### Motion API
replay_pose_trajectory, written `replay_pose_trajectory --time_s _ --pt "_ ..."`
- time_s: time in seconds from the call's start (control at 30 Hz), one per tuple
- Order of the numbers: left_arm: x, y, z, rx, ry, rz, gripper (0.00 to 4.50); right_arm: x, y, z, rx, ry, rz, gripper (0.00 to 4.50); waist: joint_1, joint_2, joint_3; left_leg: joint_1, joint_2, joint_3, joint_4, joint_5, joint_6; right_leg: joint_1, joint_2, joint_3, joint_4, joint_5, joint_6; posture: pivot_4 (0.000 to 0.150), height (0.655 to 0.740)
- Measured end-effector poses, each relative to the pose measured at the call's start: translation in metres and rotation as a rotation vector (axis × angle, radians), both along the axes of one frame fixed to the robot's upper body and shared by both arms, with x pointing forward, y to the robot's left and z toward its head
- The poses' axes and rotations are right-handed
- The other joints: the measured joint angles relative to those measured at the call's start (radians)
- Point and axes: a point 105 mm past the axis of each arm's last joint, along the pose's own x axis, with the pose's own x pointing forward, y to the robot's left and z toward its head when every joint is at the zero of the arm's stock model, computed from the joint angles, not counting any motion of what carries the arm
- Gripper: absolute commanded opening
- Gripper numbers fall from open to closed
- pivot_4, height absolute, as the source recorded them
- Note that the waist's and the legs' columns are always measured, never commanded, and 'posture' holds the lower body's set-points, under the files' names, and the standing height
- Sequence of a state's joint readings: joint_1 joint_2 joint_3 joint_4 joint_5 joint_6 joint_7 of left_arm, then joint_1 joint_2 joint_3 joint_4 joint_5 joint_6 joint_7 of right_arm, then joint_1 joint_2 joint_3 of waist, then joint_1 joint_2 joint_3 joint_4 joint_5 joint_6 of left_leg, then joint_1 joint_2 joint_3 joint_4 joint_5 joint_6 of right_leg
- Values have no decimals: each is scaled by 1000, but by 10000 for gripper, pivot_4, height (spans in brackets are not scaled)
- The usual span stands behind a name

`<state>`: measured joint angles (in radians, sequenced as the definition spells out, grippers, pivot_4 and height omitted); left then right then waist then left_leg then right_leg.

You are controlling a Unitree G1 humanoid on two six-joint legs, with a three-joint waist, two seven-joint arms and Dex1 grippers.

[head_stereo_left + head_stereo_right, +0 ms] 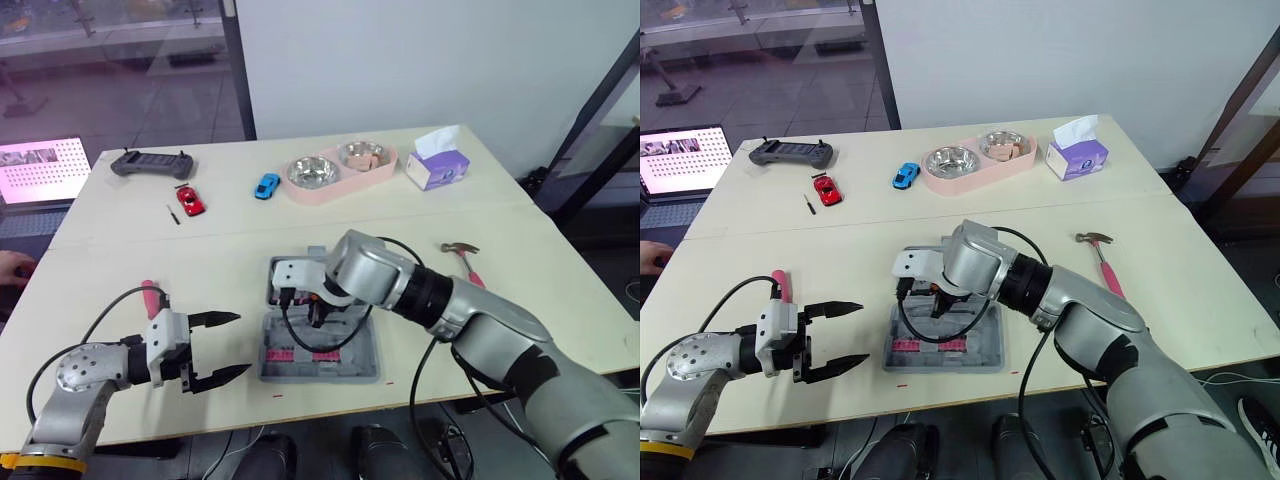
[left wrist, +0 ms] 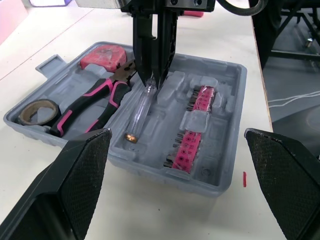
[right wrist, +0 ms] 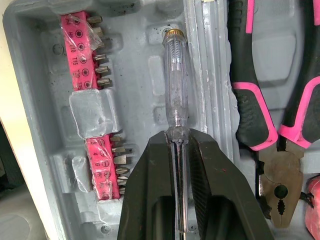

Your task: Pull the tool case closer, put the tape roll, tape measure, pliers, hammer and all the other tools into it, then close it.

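Grey plastic frames the risk here. The case (image 2: 235, 100) lies open near the front of the tabletop (image 1: 560, 300), and our right gripper (image 3: 177, 142) is closed on the metal shaft of the screwdriver (image 3: 176, 85), holding it over a narrow groove in the middle of the tray. That groove sits between the pliers (image 2: 95, 102) and the pink bit strip (image 2: 197, 107).

If we let go before the clear handle sits square in the groove, we judge it may roll onto the pliers or the strip and keep the lid from shutting. Lifting away with the fingers against the moulded ridges could also drag the light case. The cable (image 1: 320, 340) looped over the tray might catch too.

The screwdriver's long axis runs left to right, parallel to the pliers. Its brass cap points left, toward our left gripper (image 1: 240, 343), and the shaft points right. We cannot tell whether it lies fully flat.

Our left gripper hovers wide open and empty, just left of the case. The tape roll (image 2: 37, 111) and tape measure (image 2: 105, 55) sit inside. The hammer (image 1: 468, 262) lies well apart on the right.
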<state>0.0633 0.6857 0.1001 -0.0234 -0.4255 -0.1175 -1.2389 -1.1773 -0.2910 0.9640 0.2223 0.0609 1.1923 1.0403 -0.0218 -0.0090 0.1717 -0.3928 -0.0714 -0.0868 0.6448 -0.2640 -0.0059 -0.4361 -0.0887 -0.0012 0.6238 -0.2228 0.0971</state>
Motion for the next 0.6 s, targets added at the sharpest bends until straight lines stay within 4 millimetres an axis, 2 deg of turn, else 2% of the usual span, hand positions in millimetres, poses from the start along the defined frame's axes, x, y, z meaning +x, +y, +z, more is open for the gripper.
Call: replay_pose_trajectory --time_s 0.57,0.6 --pt "0 0 0 0 -1 2 45000 0 3 1 8 -10 3 695 2 0 0 0 0 0 0 0 0 0 0 0 0 0 0 1500 7400" --pt "0 0 0 0 -1 2 45000 0 4 1 8 -10 3 5021 2 0 0 0 0 0 0 0 0 0 0 0 0 0 0 1500 7400"
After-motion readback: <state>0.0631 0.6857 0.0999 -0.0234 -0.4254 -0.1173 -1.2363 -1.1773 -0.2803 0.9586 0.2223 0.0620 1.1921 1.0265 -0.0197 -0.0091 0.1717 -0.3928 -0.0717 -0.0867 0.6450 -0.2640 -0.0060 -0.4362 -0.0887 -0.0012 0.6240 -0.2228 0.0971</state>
